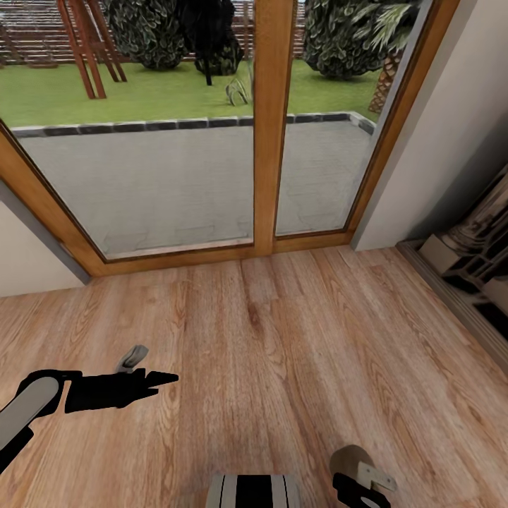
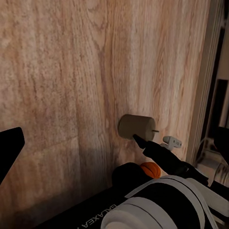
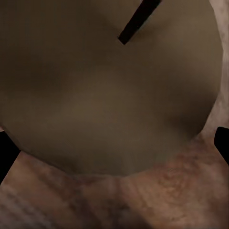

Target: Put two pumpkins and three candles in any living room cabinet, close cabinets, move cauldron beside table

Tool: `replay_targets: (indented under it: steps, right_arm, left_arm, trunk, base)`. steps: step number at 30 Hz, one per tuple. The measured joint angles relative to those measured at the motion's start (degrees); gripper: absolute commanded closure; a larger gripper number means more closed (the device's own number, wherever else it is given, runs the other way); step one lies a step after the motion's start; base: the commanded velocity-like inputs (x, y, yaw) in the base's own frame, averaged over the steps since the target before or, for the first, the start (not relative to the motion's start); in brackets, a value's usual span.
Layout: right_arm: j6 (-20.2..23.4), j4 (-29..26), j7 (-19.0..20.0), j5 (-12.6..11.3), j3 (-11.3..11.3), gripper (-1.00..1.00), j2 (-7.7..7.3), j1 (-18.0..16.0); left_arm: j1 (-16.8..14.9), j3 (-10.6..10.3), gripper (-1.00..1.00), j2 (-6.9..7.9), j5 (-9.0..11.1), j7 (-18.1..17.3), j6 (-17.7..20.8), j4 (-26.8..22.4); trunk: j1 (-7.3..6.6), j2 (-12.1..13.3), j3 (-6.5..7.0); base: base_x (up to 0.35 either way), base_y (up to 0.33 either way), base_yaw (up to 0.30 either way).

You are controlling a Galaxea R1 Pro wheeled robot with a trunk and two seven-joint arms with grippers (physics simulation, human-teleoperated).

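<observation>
Wood-plank floor (image 1: 296, 367) stretches ahead of me up to a wood-framed glass door (image 1: 271, 127), with a paved patio and lawn beyond it. A pale wall (image 1: 437, 141) stands to the right. At the right edge, low against that wall, is a dark unit (image 1: 466, 268) that is cut off by the frame, and I can't make out what it is.

My trunk (image 1: 252, 492) shows at the bottom edge. My left end effector (image 1: 166, 379) hangs over bare floor, well to the left. In its wrist view the two black fingers (image 2: 9, 148) sit at opposite edges of the picture, so it is spread wide with nothing between them.

My right end effector (image 1: 356, 474) is low at my right, mostly cut off by the frame, and it is spread wide at a candle (image 1: 347, 457), not gripping it. The candle is a short, dull grey-brown cylinder. Its flat wick end faces back toward my right wrist, so its short axis runs along the fingers. Up close, that end fills most of the right wrist view. The thin dark wick (image 3: 138, 21) slants off-centre there, and a finger (image 3: 7, 152) shows at each side.

Behind my right forearm the left wrist view catches a small orange rounded patch (image 2: 150, 169). It may be a pumpkin, but most of it is hidden.
</observation>
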Motion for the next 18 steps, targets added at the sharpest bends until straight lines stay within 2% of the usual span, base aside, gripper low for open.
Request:
replay_targets:
  steps: [13, 18]
  right_arm:
    - [0.0, 0.0, 0.0, 0.0, 0.0, -1.0, 0.0, 0.0]
    - [0.0, 0.0, 0.0, 0.0, 0.0, -1.0, 0.0, 0.0]
  left_arm:
    - [0.0, 0.0, -1.0, 0.0, 0.0, 0.0, 0.0, 0.0]
    - [0.0, 0.0, -1.0, 0.0, 0.0, 0.0, 0.0, 0.0]
  trunk:
    - [0.0, 0.0, 0.0]
    - [-0.02, 0.0, 0.0]
  base:
    - [0.002, 0.0, 0.0]
    - [0.157, 0.0, 0.0]
